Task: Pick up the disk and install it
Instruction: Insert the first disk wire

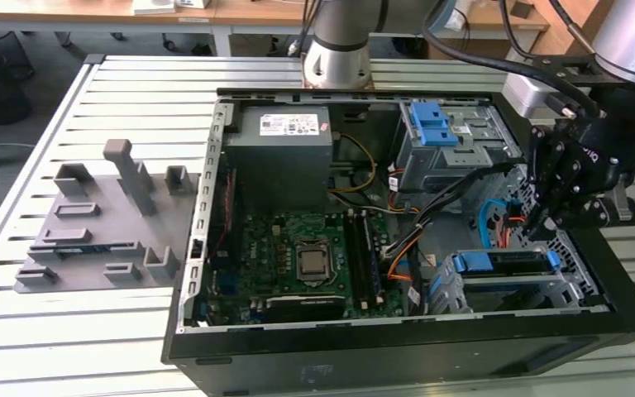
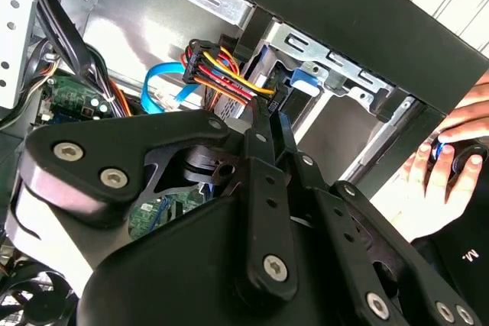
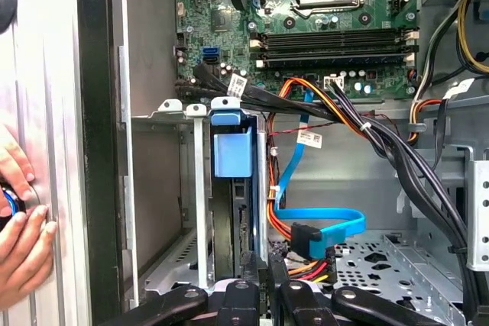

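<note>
Findings: the computer case (image 1: 406, 351) lies open on the slatted worktop (image 1: 75, 331). My gripper (image 1: 536, 223) hangs inside it at the exterior view's right, above the lower drive cage (image 1: 565, 289).

The disk (image 1: 505, 263) sits in that cage, its blue bracket facing the circuit board (image 1: 307, 256). In the first wrist view the disk (image 3: 231, 188) stands on edge between the cage's metal rails, with the blue bracket tab at the end turned away from me.

Gripper state: in both wrist views my gripper (image 2: 269, 124) (image 3: 262, 261) has its two fingers drawn close together, most likely on something thin that they hide from view. The tips stand just beside the near end of the disk; I cannot tell whether they touch it.

A plug with red, yellow and black wires (image 2: 221, 70) and a flat blue cable (image 3: 321, 227) lie just beside the tips.

A person's hand (image 3: 19, 219) rests on the worktop outside the case wall.

A grey holder plate (image 1: 97, 223) lies on the worktop at the exterior view's left, well apart from the case.
</note>
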